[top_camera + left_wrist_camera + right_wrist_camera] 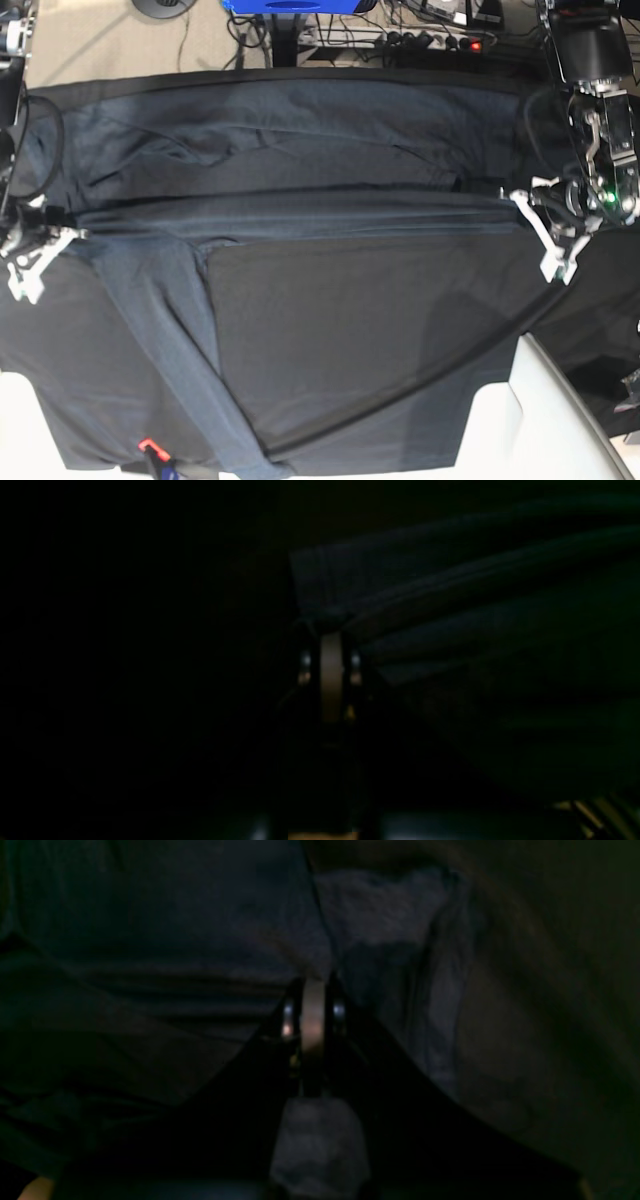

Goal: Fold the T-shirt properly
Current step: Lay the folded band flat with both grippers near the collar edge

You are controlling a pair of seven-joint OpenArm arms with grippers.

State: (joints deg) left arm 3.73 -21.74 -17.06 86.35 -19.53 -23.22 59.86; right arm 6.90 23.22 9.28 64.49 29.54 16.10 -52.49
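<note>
Currently, both sets of jaws are closed on fabric. In the left wrist view, the left gripper [331, 630] has its jaws together on a bunched edge of the shirt [450, 590]; a hem or seam ridge runs away from the pinch point toward the upper right. That view is very dark, and little else can be told from it. In the right wrist view, the right gripper [314, 982] has its jaws together on a fold of the shirt [165, 915], with tension creases running out to the left of the pinch point and a lighter patch of the same fabric on the right.

In the base view, the left gripper [528, 205] sits at the right end of a straight horizontal fold line, and the right gripper [62, 232] sits at the left end. The shirt [300, 150] lies spread across the far half of the counter [380, 330], stretched taut between the two grip points. One sleeve [190, 330] trails from the fold line diagonally toward the near edge. A black cloth covers the counter. Cables [420, 35] lie on the floor beyond the far edge.
</note>
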